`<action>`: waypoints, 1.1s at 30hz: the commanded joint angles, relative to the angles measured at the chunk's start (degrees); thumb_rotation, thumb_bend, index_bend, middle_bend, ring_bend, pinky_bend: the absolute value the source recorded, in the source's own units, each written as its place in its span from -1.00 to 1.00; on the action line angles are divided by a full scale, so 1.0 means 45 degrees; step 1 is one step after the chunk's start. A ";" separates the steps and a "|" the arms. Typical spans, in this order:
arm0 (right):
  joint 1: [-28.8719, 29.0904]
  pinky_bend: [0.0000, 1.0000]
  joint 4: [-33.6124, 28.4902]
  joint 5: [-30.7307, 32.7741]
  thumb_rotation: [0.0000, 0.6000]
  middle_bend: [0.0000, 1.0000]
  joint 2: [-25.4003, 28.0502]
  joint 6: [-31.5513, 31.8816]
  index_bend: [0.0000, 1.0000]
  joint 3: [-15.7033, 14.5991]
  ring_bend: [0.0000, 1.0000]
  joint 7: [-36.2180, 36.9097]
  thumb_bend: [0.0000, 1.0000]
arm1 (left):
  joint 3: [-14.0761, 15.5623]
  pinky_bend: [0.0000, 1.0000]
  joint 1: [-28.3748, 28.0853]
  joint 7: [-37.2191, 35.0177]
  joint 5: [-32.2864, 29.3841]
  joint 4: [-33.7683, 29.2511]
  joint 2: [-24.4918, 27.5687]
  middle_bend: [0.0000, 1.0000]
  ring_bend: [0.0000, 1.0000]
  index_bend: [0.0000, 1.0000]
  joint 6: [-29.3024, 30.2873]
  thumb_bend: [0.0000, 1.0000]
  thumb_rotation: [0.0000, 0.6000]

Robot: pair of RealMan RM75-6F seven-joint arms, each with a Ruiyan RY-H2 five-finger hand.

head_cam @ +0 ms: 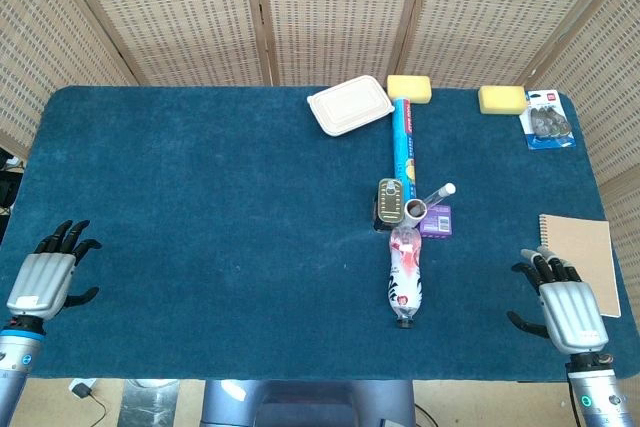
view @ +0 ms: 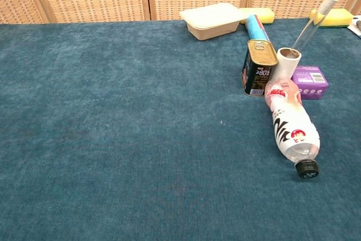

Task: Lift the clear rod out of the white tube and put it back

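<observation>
The white tube (head_cam: 416,211) (view: 287,63) stands upright near the table's middle right, between a tin can and a purple box. The clear rod (head_cam: 437,194) (view: 313,22) sits in it, leaning up and to the right with its white-capped end high. My left hand (head_cam: 50,273) hovers over the table's near left edge, fingers spread, holding nothing. My right hand (head_cam: 562,299) hovers over the near right edge, also spread and empty. Both hands are far from the tube and appear only in the head view.
A tin can (view: 259,67) and a purple box (view: 310,82) flank the tube. A plastic bottle (view: 291,126) lies in front of it. A blue tube (head_cam: 404,140), white food box (head_cam: 349,105), two yellow sponges (head_cam: 409,88), a blister pack (head_cam: 547,120) and a notebook (head_cam: 581,249) lie around.
</observation>
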 commanded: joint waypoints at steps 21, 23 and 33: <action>0.1528 -0.47 0.3102 -0.1445 0.78 -0.50 -0.3263 0.0564 -0.40 0.0573 -0.62 0.5381 -0.60 | 0.0381 -0.63 -0.0081 -0.0665 0.1188 0.0730 -0.0536 -0.80 -0.97 -0.44 0.0466 -0.68 1.00; 0.1659 -0.46 0.3352 -0.1398 0.78 -0.50 -0.3375 0.0484 -0.40 0.0616 -0.61 0.5661 -0.60 | 0.0483 -0.62 -0.0179 -0.0700 0.1262 0.1019 -0.0772 -0.80 -0.97 -0.46 0.0242 -0.67 1.00; 0.2428 -0.45 0.3541 -0.0753 0.76 -0.49 -0.3705 -0.0429 -0.40 0.0930 -0.60 0.7690 -0.60 | 0.0952 -0.61 -0.0538 -0.0647 0.1835 0.1715 -0.1579 -0.80 -0.97 -0.79 -0.0360 -0.68 1.00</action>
